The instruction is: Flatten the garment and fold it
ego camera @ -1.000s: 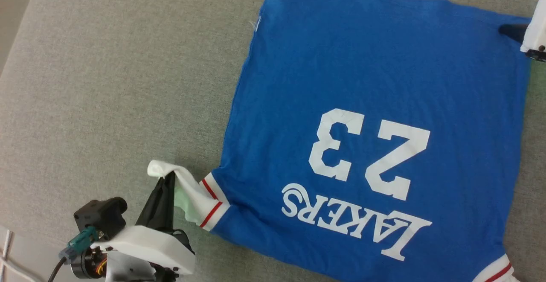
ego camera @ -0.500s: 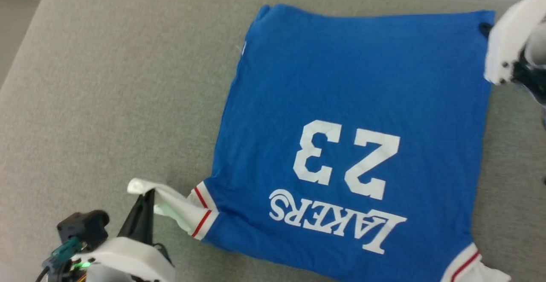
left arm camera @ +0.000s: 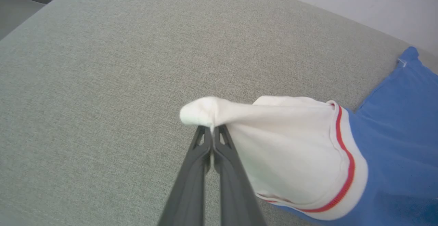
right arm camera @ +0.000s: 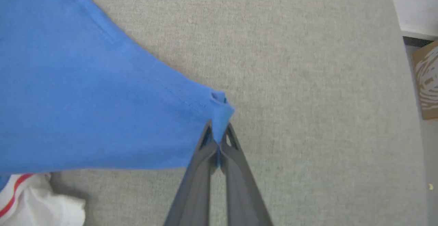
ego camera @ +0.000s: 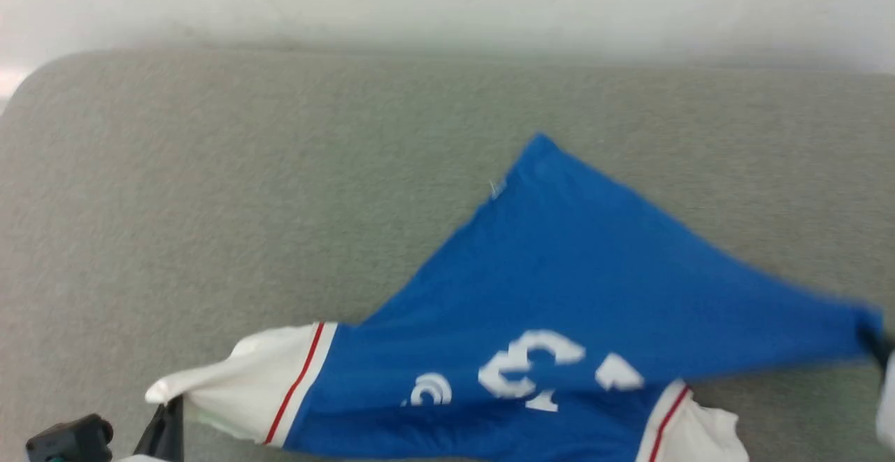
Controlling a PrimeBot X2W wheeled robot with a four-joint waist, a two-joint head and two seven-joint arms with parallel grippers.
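Two grips on one blue shirt (ego camera: 559, 287) with white sleeves, stretched over a grey fabric-covered desk (ego camera: 210, 203). From the head: left claw (ego camera: 170, 406) at lower left, clamped on the tip of a white sleeve; right claw (ego camera: 877, 343) at the right edge, blurred, at a blue corner; far corner down on the desk. From the left wrist: fingers shut tight on bunched white cloth, red-striped trim nearby. From the right wrist: fingers pinched shut on the blue hem corner, fabric taut, raised off the desk.
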